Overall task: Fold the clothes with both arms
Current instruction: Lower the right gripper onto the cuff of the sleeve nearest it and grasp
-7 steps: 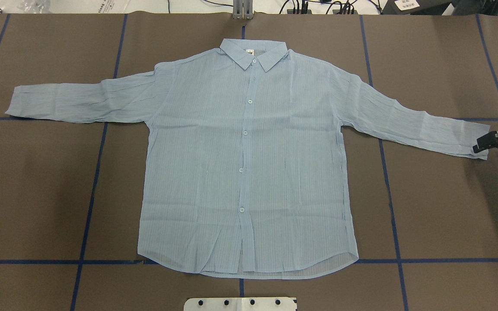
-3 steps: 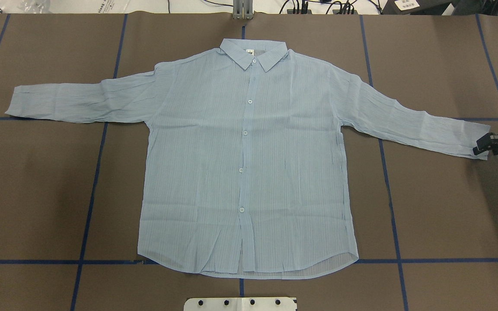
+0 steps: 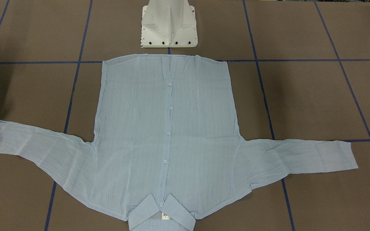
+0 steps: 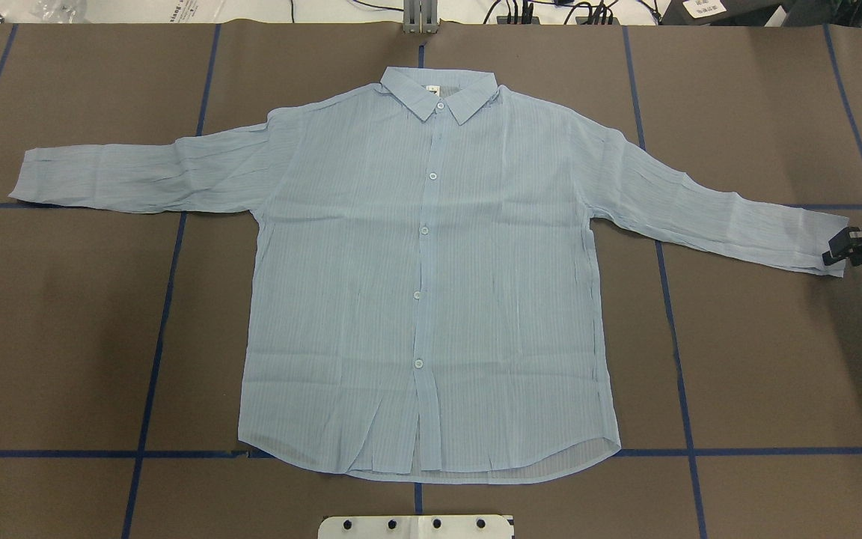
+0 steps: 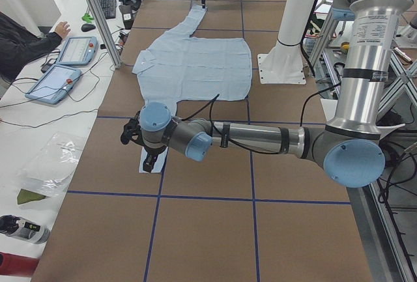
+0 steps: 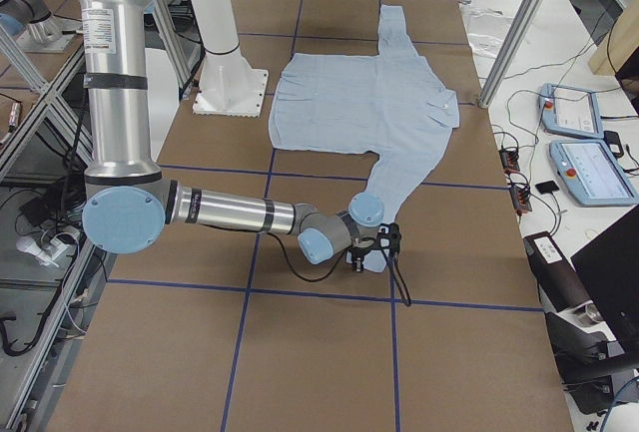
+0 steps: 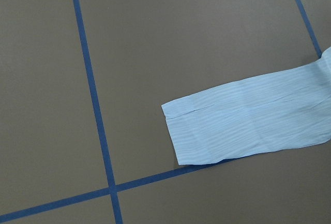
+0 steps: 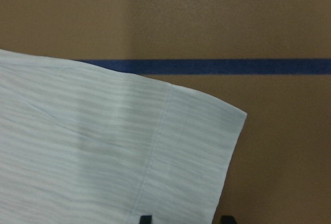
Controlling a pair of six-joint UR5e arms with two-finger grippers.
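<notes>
Pale blue, finely striped shirt point(image 4: 431, 284) lies flat and front up on the brown paper-covered bench point(image 4: 760, 359), buttoned down the middle. The collar point(image 4: 438, 90) is on the side away from the robot, and the hem is toward the white pedestal base point(image 3: 169, 25). Both sleeves are spread out sideways; the one on the robot's right slopes slightly toward the hem. Blue tape lines point(image 4: 154, 337) grid the bench, and both sleeves cross them.

Right gripper point(image 4: 839, 249): low at the end of the right sleeve, at the cuff point(image 8: 191, 146). Its wrist view shows two dark fingertips point(image 8: 146, 219) standing apart at the bottom edge, with the cuff's corner lying flat between them. The jaws are released and nothing is pinched. A tape line runs just beyond the cuff.

Left gripper point(image 5: 148, 161): seen only from the side camera at the robot's left, hanging over the end of the left sleeve point(image 7: 243, 125). Cannot tell whether it is released or clenched. Its wrist view looks down on that sleeve end, which lies flat near a crossing of tape lines.

Beyond the bench's far edge, a person's hand point(image 5: 62, 29) is beside a tablet point(image 5: 78, 49) on a side table.
</notes>
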